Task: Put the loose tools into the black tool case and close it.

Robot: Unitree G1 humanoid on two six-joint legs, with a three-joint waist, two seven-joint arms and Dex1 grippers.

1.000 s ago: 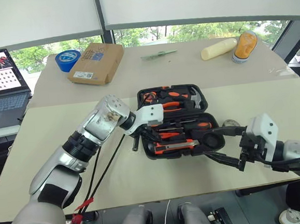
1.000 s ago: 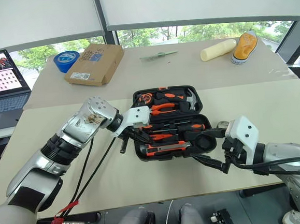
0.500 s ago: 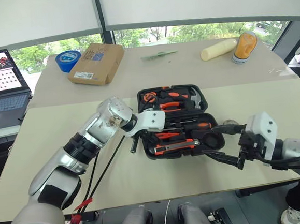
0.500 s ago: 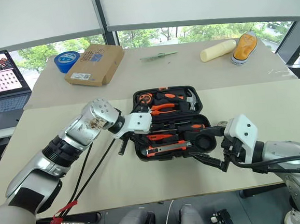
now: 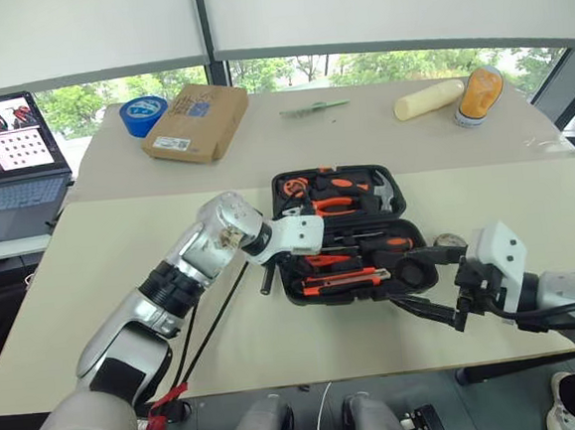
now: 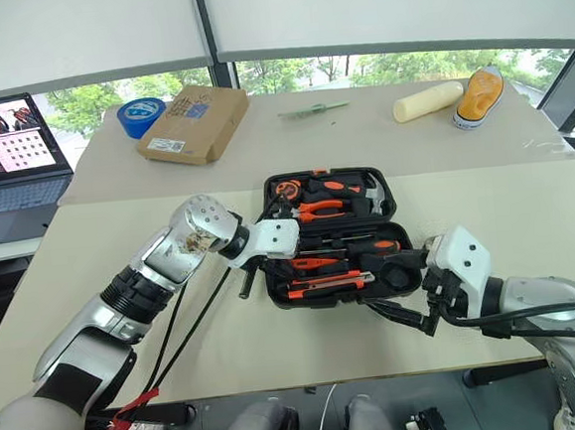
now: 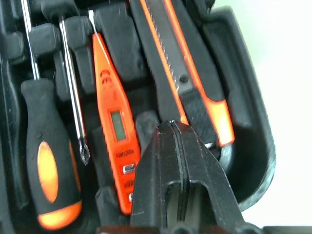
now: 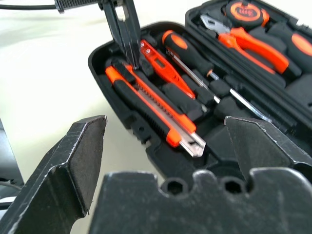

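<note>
Black tool case (image 5: 354,232) lies open near the table's (image 5: 121,248) middle, utility knife (image 7: 180,73), tester (image 7: 114,122) and screwdriver (image 7: 48,161) slotted lengthwise. Left hand (image 7: 183,141) closed, empty, over them; right hand (image 5: 427,282) open.

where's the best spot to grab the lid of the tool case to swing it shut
Probably the far long edge of the lid, coming from behind it. The black tool case lies open flat with the lid half away from the robot and the hinge running across the middle, so that edge gives the most leverage. The open right end effector sits beside the tray.
</note>
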